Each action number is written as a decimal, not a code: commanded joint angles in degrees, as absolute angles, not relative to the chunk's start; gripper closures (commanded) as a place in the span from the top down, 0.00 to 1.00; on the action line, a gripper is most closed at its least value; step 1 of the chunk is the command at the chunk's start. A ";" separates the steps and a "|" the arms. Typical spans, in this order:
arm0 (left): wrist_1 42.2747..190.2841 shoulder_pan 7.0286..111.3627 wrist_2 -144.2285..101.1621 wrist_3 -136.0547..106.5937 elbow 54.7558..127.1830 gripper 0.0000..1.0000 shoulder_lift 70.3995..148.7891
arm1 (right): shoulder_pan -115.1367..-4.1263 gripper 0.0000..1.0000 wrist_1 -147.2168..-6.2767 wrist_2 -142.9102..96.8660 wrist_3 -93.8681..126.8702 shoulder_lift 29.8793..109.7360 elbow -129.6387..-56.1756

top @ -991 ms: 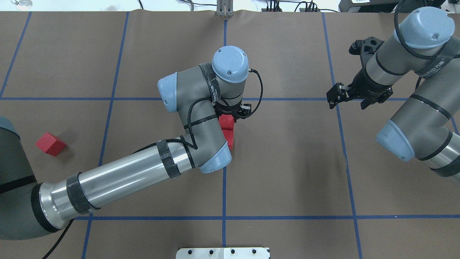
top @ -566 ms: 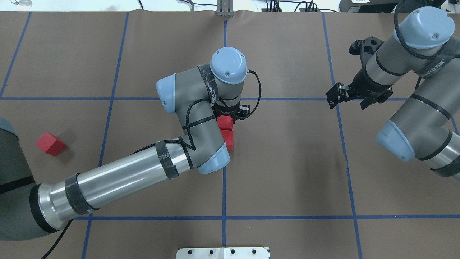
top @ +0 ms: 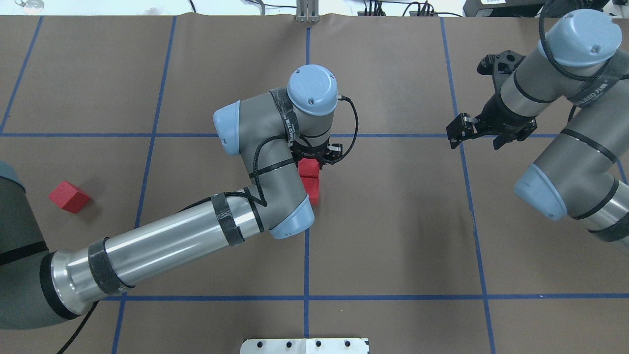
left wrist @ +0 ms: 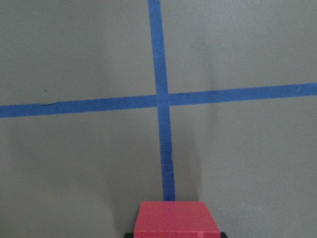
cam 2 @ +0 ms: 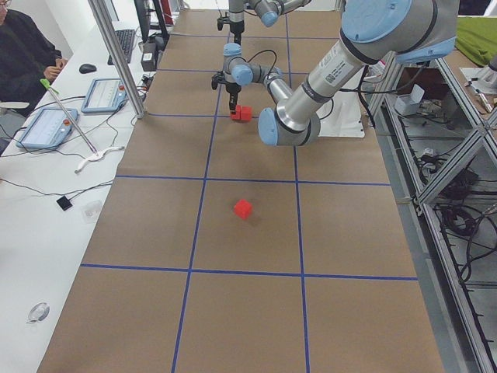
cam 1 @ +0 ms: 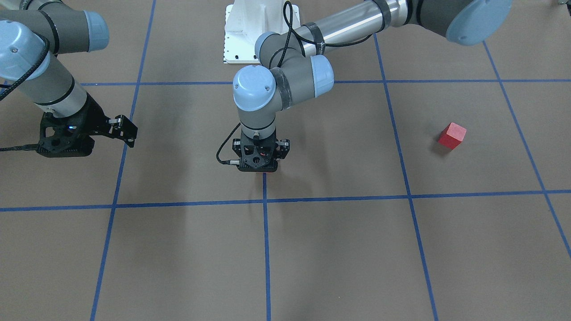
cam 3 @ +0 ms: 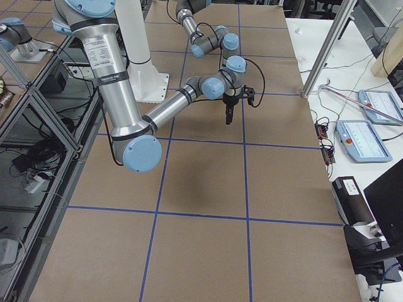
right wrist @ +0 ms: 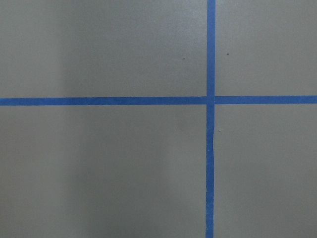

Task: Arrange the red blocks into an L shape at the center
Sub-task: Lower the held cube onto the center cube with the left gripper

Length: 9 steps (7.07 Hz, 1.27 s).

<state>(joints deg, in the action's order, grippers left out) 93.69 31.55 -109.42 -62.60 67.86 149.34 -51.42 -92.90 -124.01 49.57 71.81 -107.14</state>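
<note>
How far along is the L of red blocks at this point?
Done: a first block lies at the center. In hand: the left gripper holds a second block right beside it; whether it is set down yet is unclear. Left: the third block sits far off on the robot's left, and the right gripper holds nothing.

Four exterior views share table (top: 393,236), wrist cameras downward

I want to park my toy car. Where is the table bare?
Bare: the square between the middle blue line and the right gripper, and the far row. Crowded: the centre, where the left gripper holds one red block beside the other red block.
</note>
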 commanded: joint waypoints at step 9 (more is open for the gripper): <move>93.60 31.46 -109.34 -62.67 69.17 0.00 148.62 | -51.42 1.00 -92.90 -124.01 49.66 71.72 -107.14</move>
<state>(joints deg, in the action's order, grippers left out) 93.60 31.47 -109.34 -62.67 69.11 148.65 -51.42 -92.90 -124.01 49.66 71.77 -107.14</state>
